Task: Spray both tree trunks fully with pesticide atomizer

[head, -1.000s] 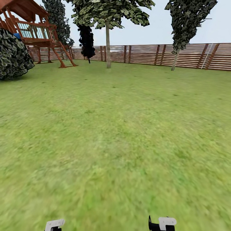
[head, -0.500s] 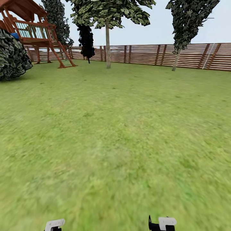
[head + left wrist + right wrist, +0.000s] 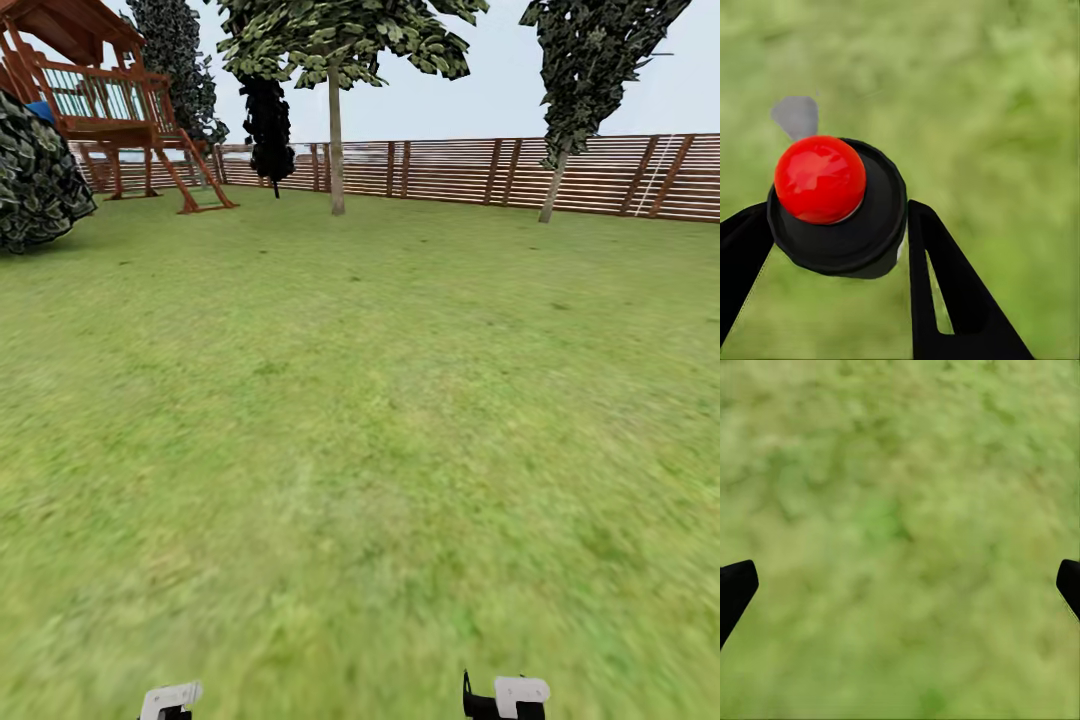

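Left wrist view: left gripper [image 3: 840, 247] clamps atomizer [image 3: 832, 202], right gripper [image 3: 900, 585] spread empty; keep it upright, drive toward tree trunk [image 3: 337, 140] upper centre.

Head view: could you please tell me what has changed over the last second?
The whole picture shifted: the bush and playset slid left and the white ladder edged right, so the camera apparently rolled forward; the things themselves did not move. The left tool and right tool kept their places at the bottom edge; the left holds the atomizer.
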Tool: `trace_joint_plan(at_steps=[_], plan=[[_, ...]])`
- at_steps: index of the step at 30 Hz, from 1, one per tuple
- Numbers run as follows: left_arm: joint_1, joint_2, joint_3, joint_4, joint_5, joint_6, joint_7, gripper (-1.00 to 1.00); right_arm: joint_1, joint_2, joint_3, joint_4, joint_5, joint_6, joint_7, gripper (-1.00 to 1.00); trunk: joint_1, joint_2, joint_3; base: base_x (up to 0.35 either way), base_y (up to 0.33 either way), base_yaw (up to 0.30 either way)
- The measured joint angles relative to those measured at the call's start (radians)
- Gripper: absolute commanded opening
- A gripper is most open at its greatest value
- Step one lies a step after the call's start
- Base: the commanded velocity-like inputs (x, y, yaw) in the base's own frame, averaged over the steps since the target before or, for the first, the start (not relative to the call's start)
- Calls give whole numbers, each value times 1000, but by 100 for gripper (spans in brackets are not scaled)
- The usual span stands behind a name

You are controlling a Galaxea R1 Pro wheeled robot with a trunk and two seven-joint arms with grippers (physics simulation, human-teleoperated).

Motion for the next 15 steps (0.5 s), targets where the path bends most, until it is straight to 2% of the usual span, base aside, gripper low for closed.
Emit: trace_joint_plan(at_steps=[15], plan=[[0, 0, 0, 0, 0, -1, 0, -100, 0, 0, 0, 0, 0, 0, 0, 100, 0, 0, 0, 338, 0, 0]])
